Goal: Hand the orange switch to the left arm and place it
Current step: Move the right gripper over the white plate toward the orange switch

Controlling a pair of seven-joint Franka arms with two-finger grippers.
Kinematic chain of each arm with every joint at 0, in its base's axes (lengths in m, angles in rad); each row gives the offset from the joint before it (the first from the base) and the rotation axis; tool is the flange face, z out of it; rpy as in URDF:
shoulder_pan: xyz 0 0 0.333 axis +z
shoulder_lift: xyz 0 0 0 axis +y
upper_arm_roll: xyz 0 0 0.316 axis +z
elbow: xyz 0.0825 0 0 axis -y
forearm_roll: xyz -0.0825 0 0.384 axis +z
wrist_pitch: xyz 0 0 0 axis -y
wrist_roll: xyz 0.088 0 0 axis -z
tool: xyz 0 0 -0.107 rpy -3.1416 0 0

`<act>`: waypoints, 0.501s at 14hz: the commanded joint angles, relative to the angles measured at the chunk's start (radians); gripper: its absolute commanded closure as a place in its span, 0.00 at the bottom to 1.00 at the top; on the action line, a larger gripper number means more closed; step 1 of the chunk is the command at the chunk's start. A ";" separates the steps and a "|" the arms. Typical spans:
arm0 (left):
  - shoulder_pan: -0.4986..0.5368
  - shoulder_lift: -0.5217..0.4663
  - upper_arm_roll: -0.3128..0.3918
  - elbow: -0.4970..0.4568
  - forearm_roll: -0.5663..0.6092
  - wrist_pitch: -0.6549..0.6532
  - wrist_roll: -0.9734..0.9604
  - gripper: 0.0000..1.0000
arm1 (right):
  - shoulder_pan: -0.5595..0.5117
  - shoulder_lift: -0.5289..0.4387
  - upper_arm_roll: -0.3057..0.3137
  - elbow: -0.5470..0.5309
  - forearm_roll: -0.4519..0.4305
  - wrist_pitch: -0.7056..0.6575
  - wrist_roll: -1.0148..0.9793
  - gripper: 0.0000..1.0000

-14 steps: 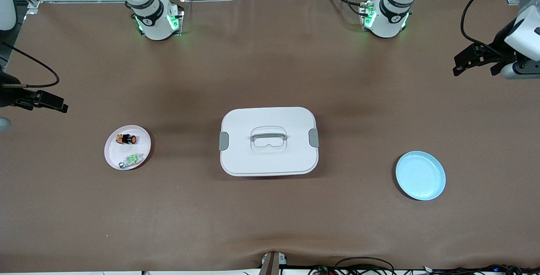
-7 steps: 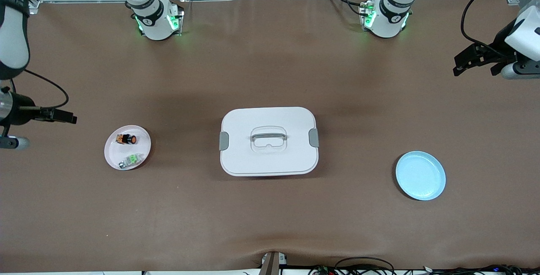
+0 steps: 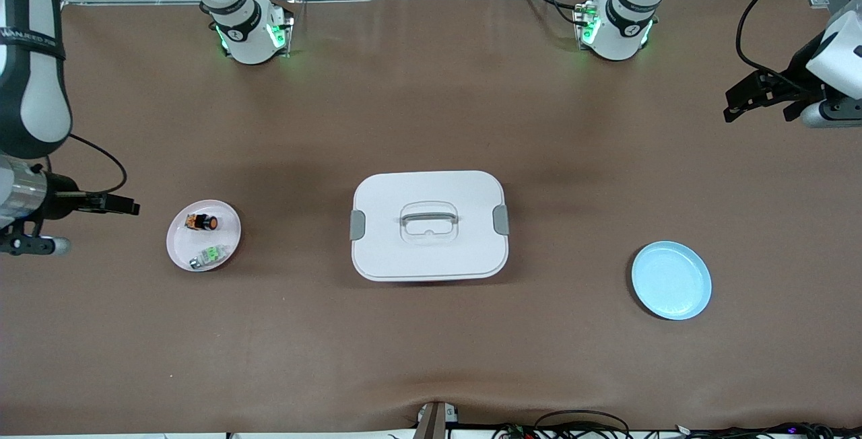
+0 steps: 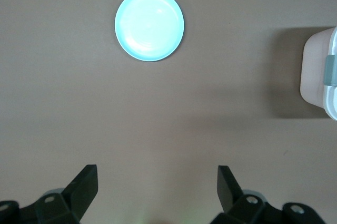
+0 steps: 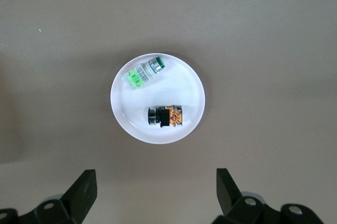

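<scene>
Your front camera looks down over the whole table. Each wrist camera looks straight down from high: left shares the blue plate (image 4: 149,25), right the pink plate (image 5: 122,109).

Legible text: one white line of lettering on the black band of the right arm (image 3: 30,38), too small to read with certainty. No other labels, brands, numbers or signs can be read.
</scene>
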State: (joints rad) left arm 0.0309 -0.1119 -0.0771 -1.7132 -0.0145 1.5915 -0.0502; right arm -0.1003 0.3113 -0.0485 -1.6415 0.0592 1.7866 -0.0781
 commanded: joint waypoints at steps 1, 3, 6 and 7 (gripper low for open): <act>0.009 0.012 -0.006 0.024 0.001 -0.018 0.015 0.00 | -0.002 -0.021 0.004 -0.102 0.018 0.095 -0.003 0.00; 0.011 0.014 -0.004 0.023 0.001 -0.018 0.015 0.00 | -0.002 -0.018 0.004 -0.144 0.018 0.158 -0.003 0.00; 0.009 0.018 -0.004 0.024 0.001 -0.018 0.015 0.00 | -0.001 -0.006 0.006 -0.246 0.019 0.298 -0.003 0.00; 0.009 0.017 -0.004 0.024 0.001 -0.018 0.015 0.00 | -0.001 -0.001 0.006 -0.279 0.019 0.341 -0.003 0.00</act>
State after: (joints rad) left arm 0.0316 -0.1063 -0.0769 -1.7132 -0.0145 1.5915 -0.0502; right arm -0.1001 0.3168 -0.0470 -1.8478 0.0624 2.0544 -0.0780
